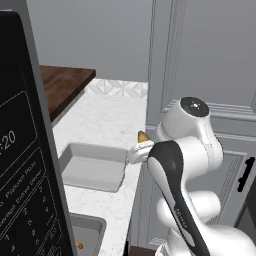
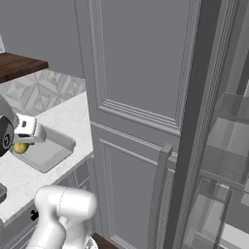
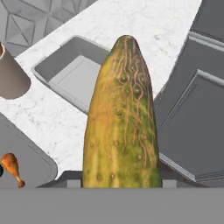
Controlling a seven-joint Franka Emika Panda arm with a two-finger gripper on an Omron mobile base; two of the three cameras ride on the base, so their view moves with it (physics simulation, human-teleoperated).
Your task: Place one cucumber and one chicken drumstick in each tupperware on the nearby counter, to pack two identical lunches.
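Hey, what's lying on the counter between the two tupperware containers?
Nothing: in the hand view, only bare marble counter lies between the empty tupperware and the nearer one, which holds a drumstick. A brown cup stands off to one side.

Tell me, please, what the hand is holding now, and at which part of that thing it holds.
The hand holds a cucumber. The hold is at one end of it; the rest sticks out ahead, toward the empty tupperware on the counter.

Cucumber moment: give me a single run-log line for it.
phase: carrying | end effector: shut on cucumber | far tupperware: empty | near tupperware: holds chicken drumstick | counter
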